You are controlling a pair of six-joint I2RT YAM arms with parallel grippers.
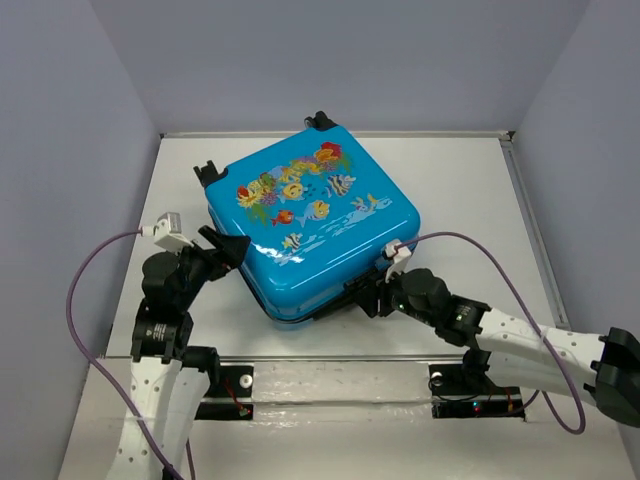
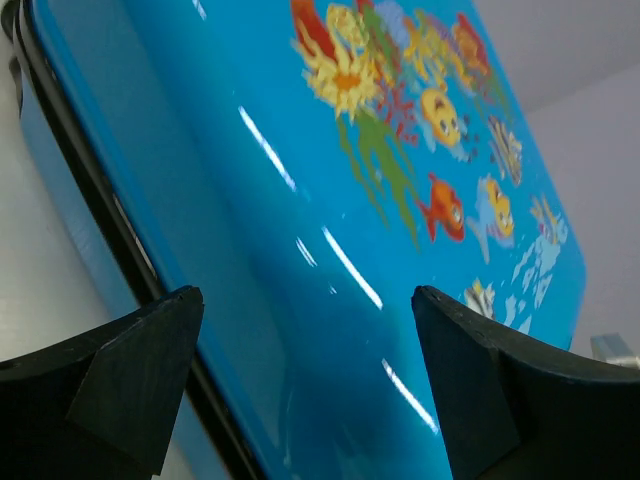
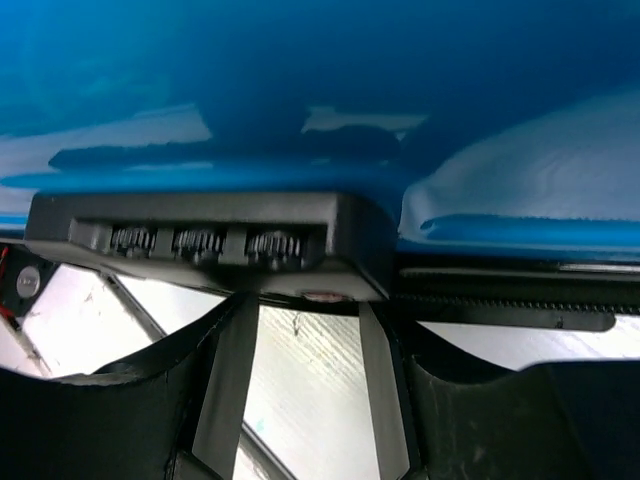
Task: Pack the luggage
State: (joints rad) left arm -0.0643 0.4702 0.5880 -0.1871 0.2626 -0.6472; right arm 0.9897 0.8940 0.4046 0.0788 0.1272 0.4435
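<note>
The luggage (image 1: 310,225) lies shut on the table, fish-and-coral face up, with its black wheels (image 1: 322,120) at the far side. My left gripper (image 1: 228,247) is open at its near-left edge. In the left wrist view the glossy blue shell (image 2: 300,200) fills the gap between the wide-apart fingers (image 2: 140,370), and I cannot tell if they touch it. My right gripper (image 1: 362,295) sits low at the near-right edge. There its jaws (image 3: 300,310) stand apart just under the black combination lock (image 3: 220,240) on the blue shell (image 3: 300,80), with only table showing between them.
Grey walls enclose the white table (image 1: 480,200) on three sides. A metal strip (image 1: 330,385) with the arm bases runs along the near edge. Purple cables (image 1: 500,270) loop from both wrists over the table.
</note>
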